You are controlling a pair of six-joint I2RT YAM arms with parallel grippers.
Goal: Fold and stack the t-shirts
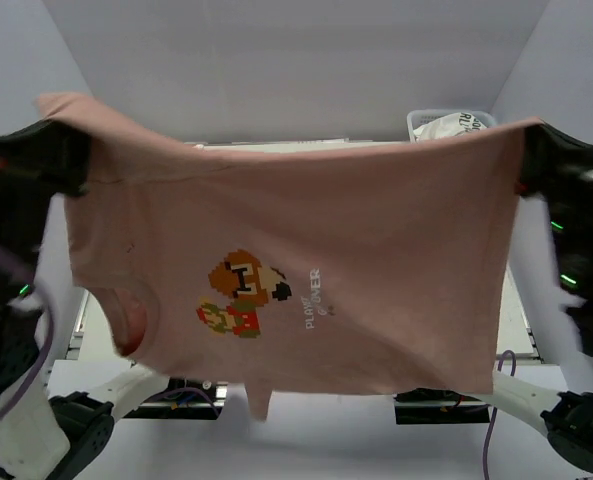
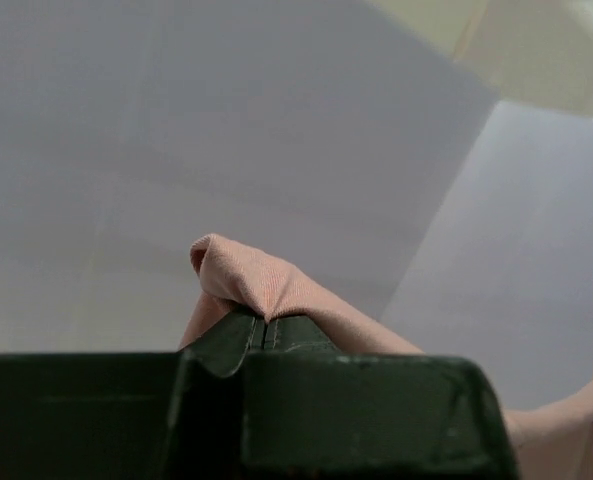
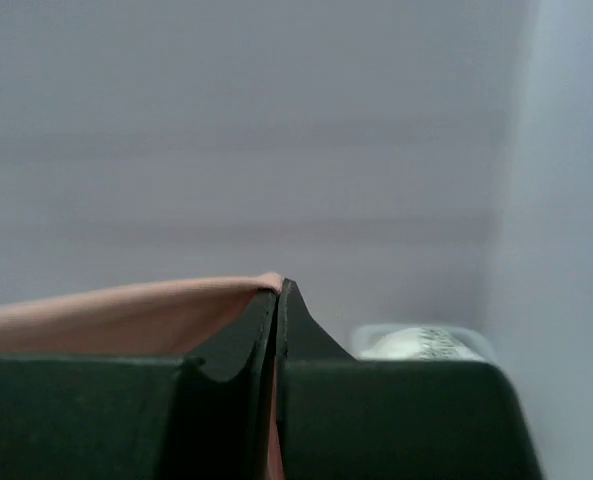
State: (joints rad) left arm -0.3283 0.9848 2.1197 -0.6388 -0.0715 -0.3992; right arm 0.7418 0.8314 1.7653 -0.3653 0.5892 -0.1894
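The dusty-pink t-shirt (image 1: 356, 230) with a pixel game-character print hangs spread wide in the air, close to the top camera and hiding most of the table. My left gripper (image 1: 64, 150) is shut on its upper left corner; the left wrist view shows pink cloth (image 2: 256, 280) bunched over the closed left gripper (image 2: 265, 325). My right gripper (image 1: 532, 150) is shut on the upper right corner; in the right wrist view the cloth edge (image 3: 126, 310) runs off left from the closed right gripper (image 3: 278, 295). A sleeve opening (image 1: 128, 318) hangs at lower left.
A white basket (image 1: 421, 122) with a white t-shirt with dark lettering (image 1: 454, 124) in it stands at the back right; it also shows in the right wrist view (image 3: 416, 342). The table edge (image 1: 276, 145) peeks above the shirt. Arm bases sit at the bottom corners.
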